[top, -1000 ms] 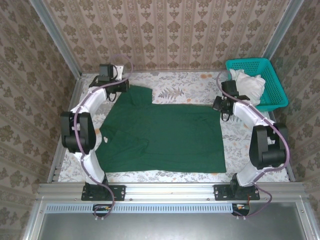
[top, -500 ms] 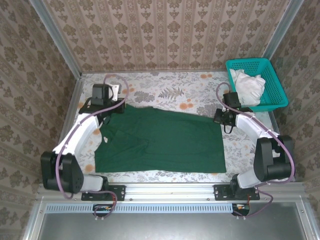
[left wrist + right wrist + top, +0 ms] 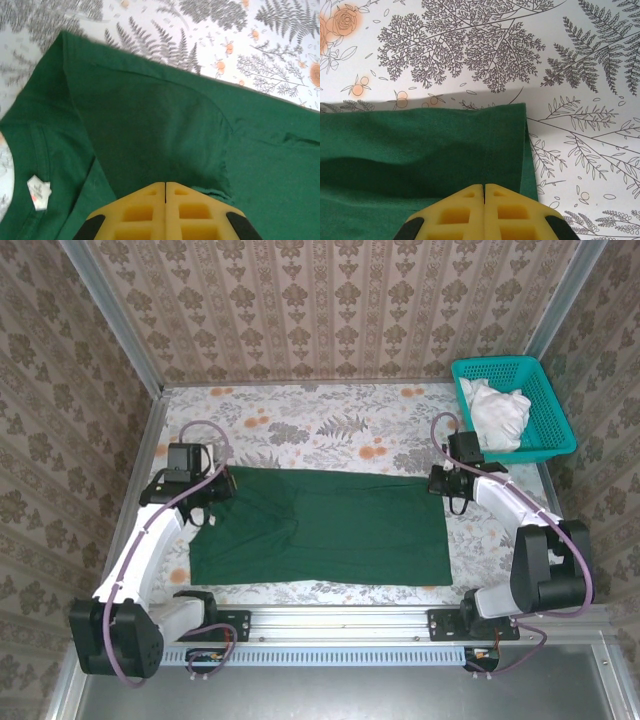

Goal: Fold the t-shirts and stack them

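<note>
The shirt [image 3: 330,530] lies flat mid-table [image 3: 300,420], doubled over into a wide band. The left gripper [image 3: 212,498] sits at its 10 o'clock corner and the right gripper [image 3: 440,480] at its 2 o'clock corner.

In the wrist views each pair of yellow fingers is pressed together with no gap. The left gripper [image 3: 166,187] pinches the top layer near the sleeve, and the right gripper [image 3: 484,186] pinches the hem corner.

Both holds look thin, so an uneven pull could slide cloth out of one pinch and skew the fold. At the right corner the lower layer already peeks out toward 3 o'clock, so letting go here would probably leave the hems misaligned. On the left, the sleeve is puckered under the top layer near the label [image 3: 39,192], and pressing down would likely set that crease. A high lift could undo the fold. The basket [image 3: 500,362] at 1 o'clock is right beside the right arm, so a snag seems possible.
</note>
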You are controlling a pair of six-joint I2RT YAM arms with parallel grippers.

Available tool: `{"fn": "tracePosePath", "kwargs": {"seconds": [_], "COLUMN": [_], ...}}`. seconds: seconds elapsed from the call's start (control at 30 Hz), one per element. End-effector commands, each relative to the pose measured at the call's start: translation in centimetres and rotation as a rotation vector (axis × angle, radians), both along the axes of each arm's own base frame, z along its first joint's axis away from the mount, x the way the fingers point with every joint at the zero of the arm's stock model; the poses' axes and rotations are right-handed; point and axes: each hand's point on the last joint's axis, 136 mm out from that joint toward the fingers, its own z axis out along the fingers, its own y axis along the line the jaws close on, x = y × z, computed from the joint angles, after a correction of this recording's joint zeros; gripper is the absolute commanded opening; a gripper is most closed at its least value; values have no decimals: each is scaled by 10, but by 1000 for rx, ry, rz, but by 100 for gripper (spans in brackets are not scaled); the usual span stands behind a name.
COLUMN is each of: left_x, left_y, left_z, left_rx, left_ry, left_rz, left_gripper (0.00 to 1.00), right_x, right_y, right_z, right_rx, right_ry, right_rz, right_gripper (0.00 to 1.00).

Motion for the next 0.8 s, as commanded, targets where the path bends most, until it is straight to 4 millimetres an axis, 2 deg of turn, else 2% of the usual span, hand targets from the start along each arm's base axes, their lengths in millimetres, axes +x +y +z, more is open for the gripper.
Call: {"fn": "tracePosePath", "kwargs": {"seconds": [0.0, 0.03, 0.1, 0.13, 0.2, 0.23, 0.27, 0.3, 0.37, 0.43, 0.57, 0.63, 0.77], "left_x": [-21, -23, -30, -34, -36, -35, -34, -31, -23, -13, 17, 32, 67], "left_y": [5, 12, 34, 45, 62, 70, 77, 81, 86, 86, 65, 55, 31], "left_z": [-12, -14, -16, -16, -11, -6, -2, 3, 13, 20, 16, 9, -13], "left_rx": [-66, -57, -15, 5, 55, 87, 116, 138, 165, 169, 113, 90, 20], "left_ry": [111, 127, 166, 182, 180, 164, 155, 140, 115, 90, 94, 140, 248], "left_rz": [85, 125, 256, 317, 394, 420, 445, 454, 458, 441, 314, 264, 146], "left_gripper": [3, 0, 0, 8, 11, 15, 28, 36, 46, 59, 59, 54, 39], "right_x": [-14, -16, -20, -22, -27, -29, -29, -28, -26, -20, -3, 7, 23], "right_y": [0, 0, -7, -10, -19, -24, -26, -27, -30, -34, -23, -9, 24], "right_z": [-8, -10, -16, -18, -21, -20, -18, -14, -10, 7, 23, 25, 3], "right_rx": [-3, -5, -20, -18, -10, -5, 9, 31, 55, 83, 171, 200, 188], "right_ry": [39, 53, 99, 118, 142, 145, 139, 121, 99, 31, -58, -75, 34], "right_rz": [14, 11, -30, -55, -118, -155, -184, -207, -249, -302, -312, -270, -155], "right_gripper": [0, 0, 0, 3, 5, 10, 15, 16, 20, 37, 41, 39, 27]}}
